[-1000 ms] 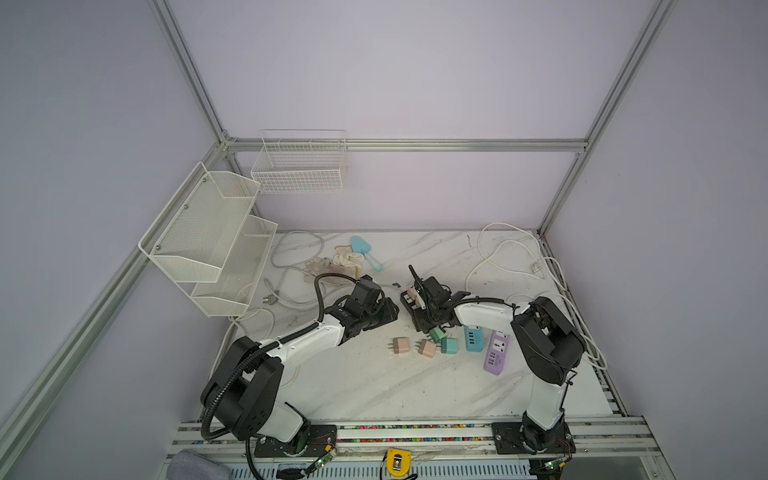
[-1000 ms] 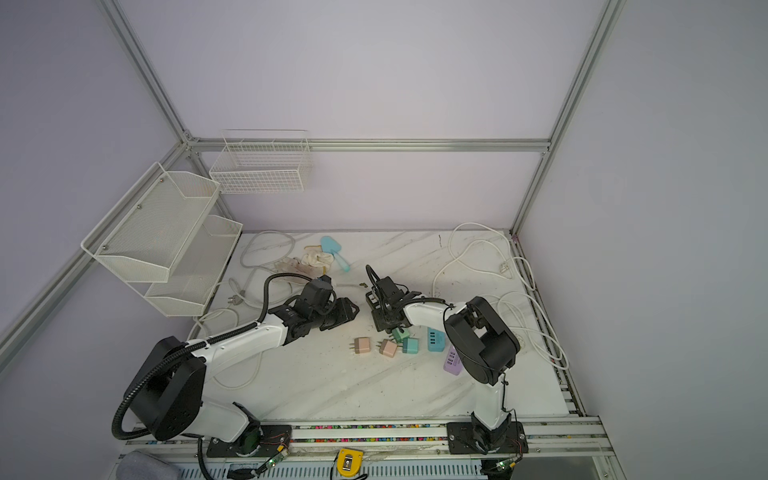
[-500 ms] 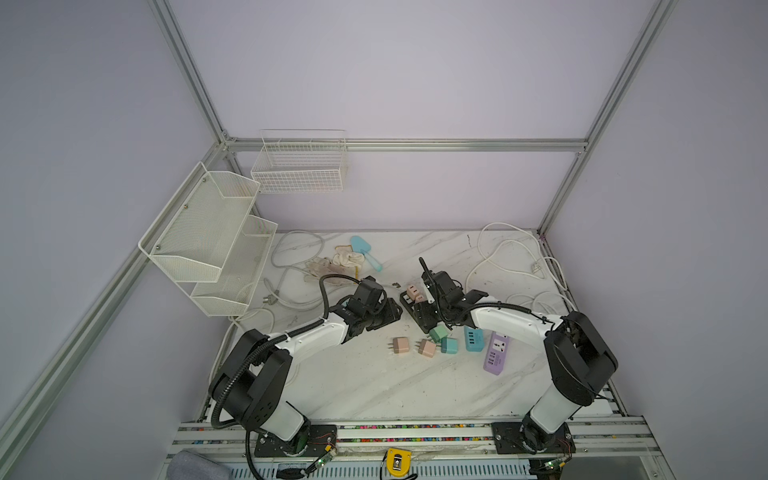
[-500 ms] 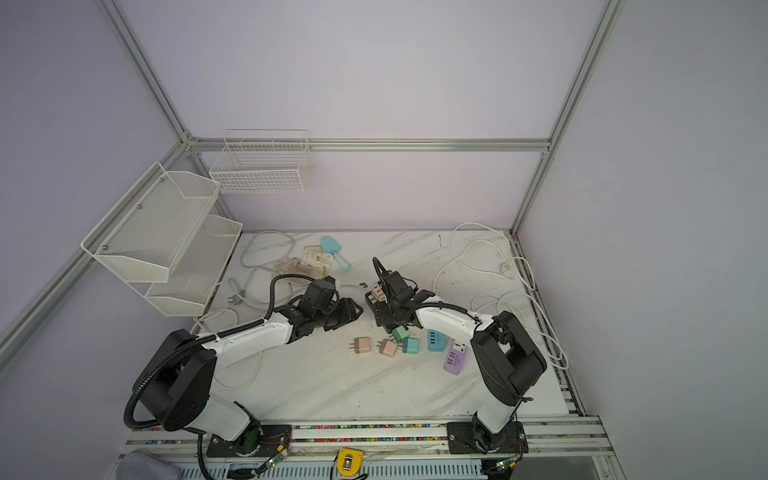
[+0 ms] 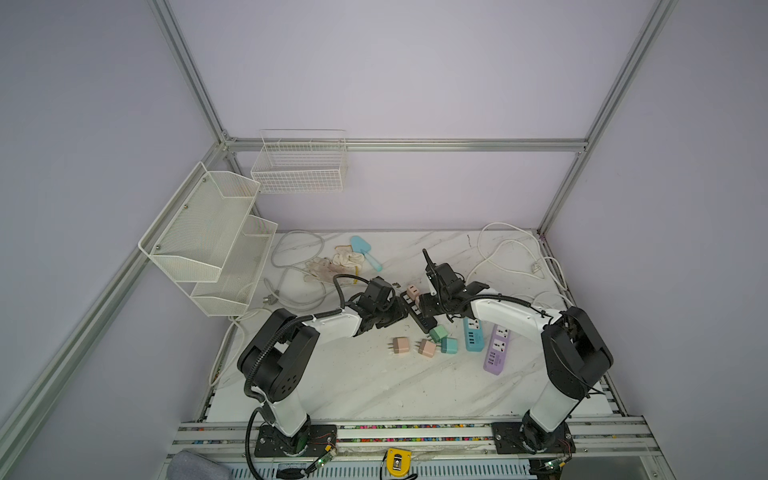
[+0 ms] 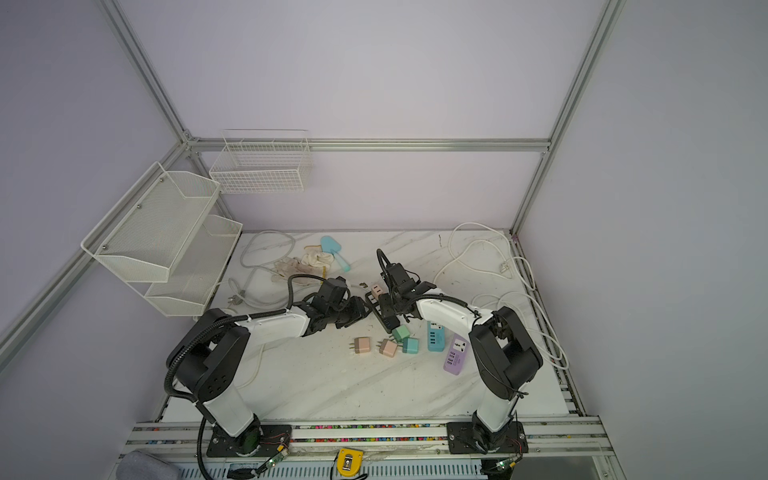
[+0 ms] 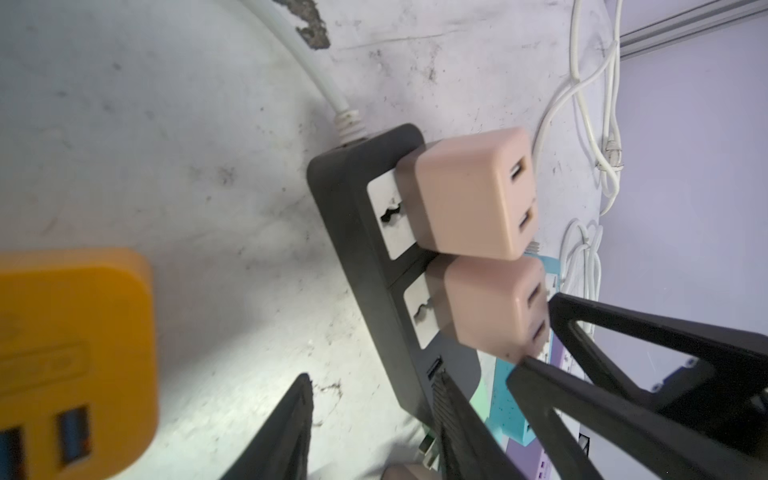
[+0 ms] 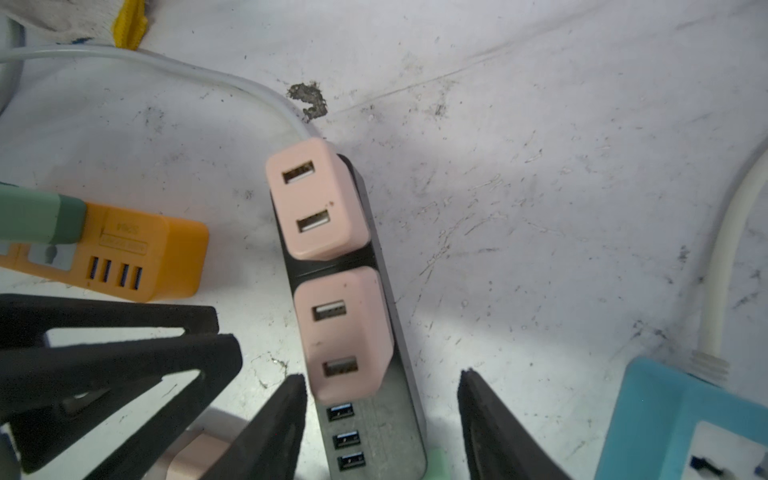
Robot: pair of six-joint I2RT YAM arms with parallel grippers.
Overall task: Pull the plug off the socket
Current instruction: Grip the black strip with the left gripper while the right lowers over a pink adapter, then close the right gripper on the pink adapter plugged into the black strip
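A scuffed marble desk [image 5: 374, 382] in a pale booth. At its middle lies the black power strip [image 8: 374, 432] with two pink plugs seated: the near plug [image 8: 343, 332] just ahead of my right gripper [image 8: 381, 376], the far plug [image 8: 316, 199] beyond. Four loose plugs [image 5: 401, 345] lie nearby. My right gripper and left gripper [image 7: 372, 376] both stand open, empty. The plugs look light, hard, slick: I'd pinch the flat sides, pull straight

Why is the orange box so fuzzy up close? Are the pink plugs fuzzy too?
Left wrist view: the orange power strip is too near the lens, so blurred; the pink plug by the cable is sharp, its neighbour slightly smeared. Right wrist view: both crisper.
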